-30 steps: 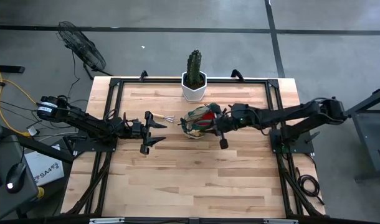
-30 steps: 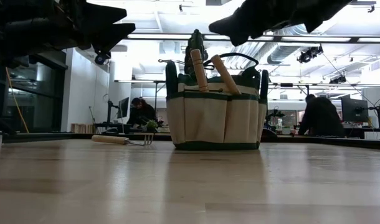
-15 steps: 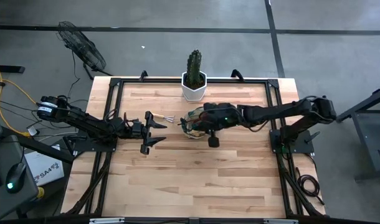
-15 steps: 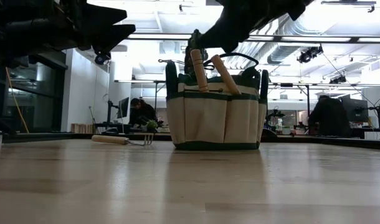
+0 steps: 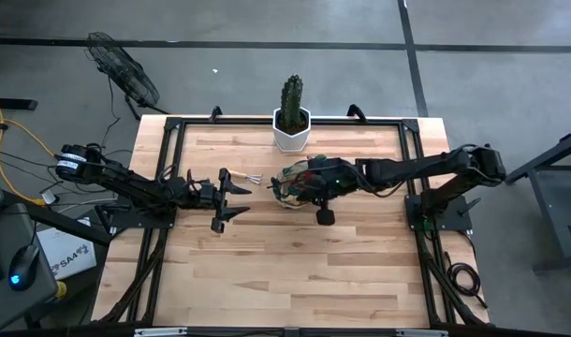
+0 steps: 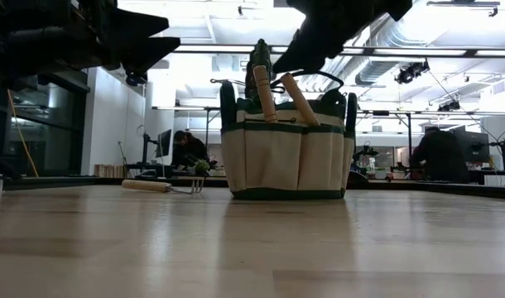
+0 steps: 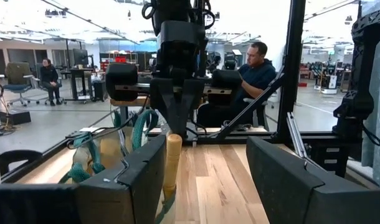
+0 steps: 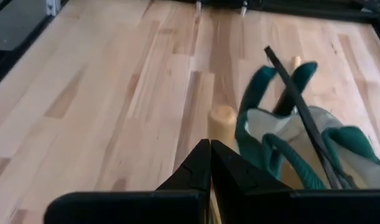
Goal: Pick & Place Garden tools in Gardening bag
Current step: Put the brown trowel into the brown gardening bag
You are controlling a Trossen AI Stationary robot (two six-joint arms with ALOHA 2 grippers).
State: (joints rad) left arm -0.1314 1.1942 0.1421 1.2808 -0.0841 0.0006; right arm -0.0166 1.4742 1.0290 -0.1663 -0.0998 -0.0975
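The right gripper's [image 8: 210, 163] 2 fingers are pressed together with nothing between them, their tips directly above the gardening bag [image 5: 300, 183]. In the right wrist view a rounded wooden handle end [image 8: 223, 118] stands just past the fingertips, beside the bag's green loop handles [image 8: 265, 93].

The left gripper [image 5: 237, 194] has its fingers spread wide and holds nothing; it hangs above the table [image 5: 267, 271] at about 9 o'clock from the bag, apart from it. In the left wrist view the 2 dark fingers [image 7: 134, 180] frame the right arm's wrist and a wooden handle [image 7: 172, 158] sticking up from the bag.

The bag stands upright near the table's middle, toward the far edge. In the low view 2 wooden handles [image 6: 265, 93] lean out of its top, and something red shows inside it from above. The mini rake [image 6: 161, 186] lies flat on the table at about 10 o'clock from the bag, near the left gripper's tips. The cactus in its white pot [image 5: 291, 122] stands at 12 o'clock from the bag, at the far edge. People sit at desks in the room beyond.
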